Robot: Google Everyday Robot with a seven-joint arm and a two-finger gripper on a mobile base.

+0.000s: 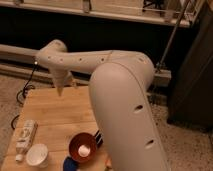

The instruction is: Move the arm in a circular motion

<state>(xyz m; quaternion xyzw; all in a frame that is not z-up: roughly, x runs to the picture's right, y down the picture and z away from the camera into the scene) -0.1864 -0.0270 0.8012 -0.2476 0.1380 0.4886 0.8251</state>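
Nearest the camera, the thick elbow of the arm (125, 105) fills the lower right and hides part of the bench (55, 115). On the bench's near end stand a red bowl (82, 146) holding a small white ball, a white cup (37, 155) and a lying bottle (25, 136). Farther off, the gripper (60, 91) points down above the bench's far edge, touching nothing; whether it is apart or together I cannot tell. To sweep the circle well, hold this height, keep the curve smooth, and mind the elbow over the bowl.
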